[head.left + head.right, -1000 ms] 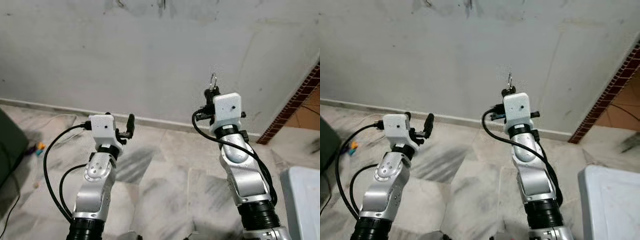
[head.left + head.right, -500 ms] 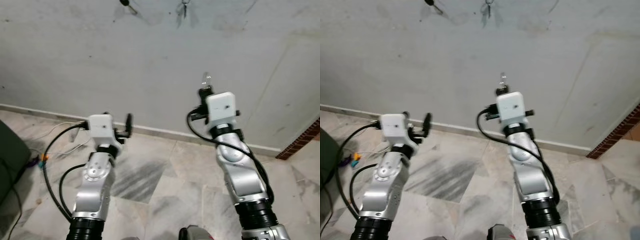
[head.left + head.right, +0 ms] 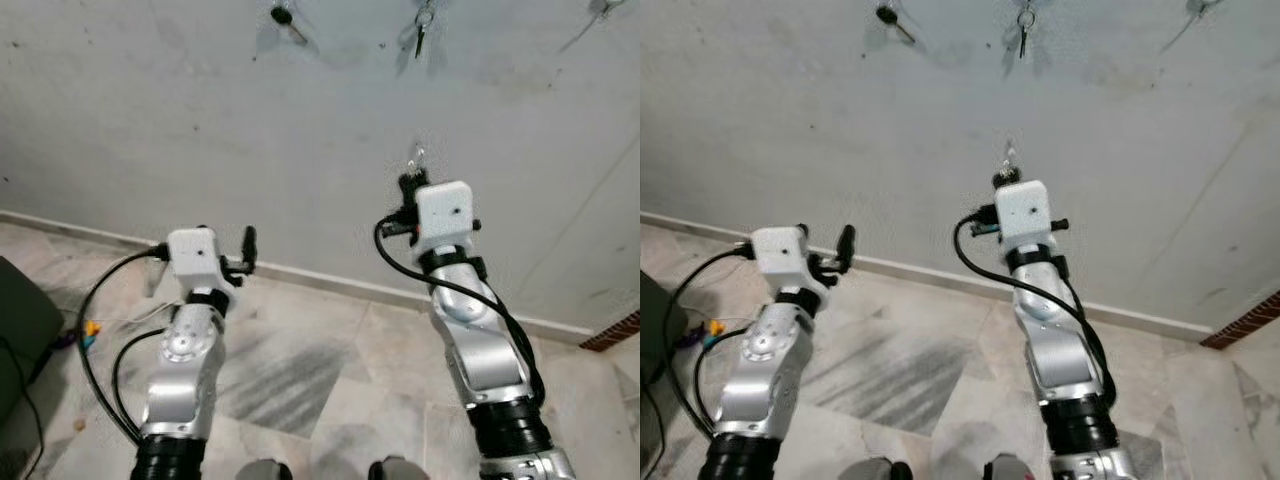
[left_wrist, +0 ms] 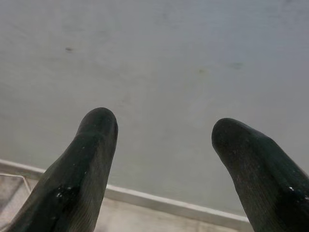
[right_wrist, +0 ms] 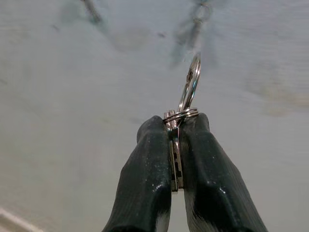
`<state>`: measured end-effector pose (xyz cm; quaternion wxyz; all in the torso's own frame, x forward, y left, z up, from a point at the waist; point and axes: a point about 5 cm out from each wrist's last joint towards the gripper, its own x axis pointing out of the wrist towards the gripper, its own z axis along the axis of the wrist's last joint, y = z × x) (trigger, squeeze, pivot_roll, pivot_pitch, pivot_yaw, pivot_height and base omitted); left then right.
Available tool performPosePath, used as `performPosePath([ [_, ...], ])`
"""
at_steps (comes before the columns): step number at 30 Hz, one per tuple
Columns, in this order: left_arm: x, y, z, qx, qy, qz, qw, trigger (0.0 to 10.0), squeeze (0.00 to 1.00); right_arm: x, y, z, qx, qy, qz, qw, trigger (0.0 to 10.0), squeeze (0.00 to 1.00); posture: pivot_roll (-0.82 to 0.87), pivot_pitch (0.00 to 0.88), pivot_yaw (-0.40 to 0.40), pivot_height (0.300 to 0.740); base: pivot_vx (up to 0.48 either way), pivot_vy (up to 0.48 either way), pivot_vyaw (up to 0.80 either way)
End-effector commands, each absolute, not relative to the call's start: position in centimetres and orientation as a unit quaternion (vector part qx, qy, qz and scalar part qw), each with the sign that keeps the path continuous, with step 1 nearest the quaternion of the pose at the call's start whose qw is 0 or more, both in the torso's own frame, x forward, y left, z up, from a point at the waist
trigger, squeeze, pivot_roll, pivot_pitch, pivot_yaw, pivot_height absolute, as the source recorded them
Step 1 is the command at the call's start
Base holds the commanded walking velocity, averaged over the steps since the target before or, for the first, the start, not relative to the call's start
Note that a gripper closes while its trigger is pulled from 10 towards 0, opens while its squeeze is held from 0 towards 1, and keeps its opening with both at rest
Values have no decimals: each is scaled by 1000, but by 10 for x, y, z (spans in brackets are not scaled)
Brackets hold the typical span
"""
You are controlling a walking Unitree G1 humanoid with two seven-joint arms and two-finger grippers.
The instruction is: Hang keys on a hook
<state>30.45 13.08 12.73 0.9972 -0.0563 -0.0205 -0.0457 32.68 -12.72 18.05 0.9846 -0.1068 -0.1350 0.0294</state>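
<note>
My right gripper (image 5: 175,123) is shut on a silver key, and its key ring (image 5: 190,84) sticks up above the fingertips. In the eye views this gripper (image 3: 412,181) is raised in front of the grey wall, with the ring (image 3: 417,155) pointing up. High on the wall are three hooks. The left hook (image 3: 283,17) has something dark on it, the middle hook (image 3: 422,20) holds a hanging key, and the right hook (image 3: 600,8) is at the frame's edge. The held ring is well below the middle hook. My left gripper (image 3: 248,244) is open and holds nothing, its fingers (image 4: 96,135) facing the wall.
The grey wall meets a marble floor at a pale skirting (image 3: 320,280). Cables and small coloured items (image 3: 88,328) lie on the floor at the left, beside a dark object (image 3: 15,320). A brick edge (image 3: 615,332) shows at the far right.
The view has tilted upward and shifted, so the hooks on the wall have come further into the picture. The right gripper still holds the key raised. The left gripper is unchanged.
</note>
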Motion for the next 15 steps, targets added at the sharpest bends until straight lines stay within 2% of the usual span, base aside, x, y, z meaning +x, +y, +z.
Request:
performPosePath([
  [1,304,139,125,-51,-16,-35,998,10000,0,326,-121,184,-102,-140,38,984,10000,0,27,157,26,740,0,0,-788],
  [15,302,137,126,-52,-18,-41,998,10000,0,326,-120,182,-105,-137,43,984,10000,0,27,155,22,740,0,0,-788],
])
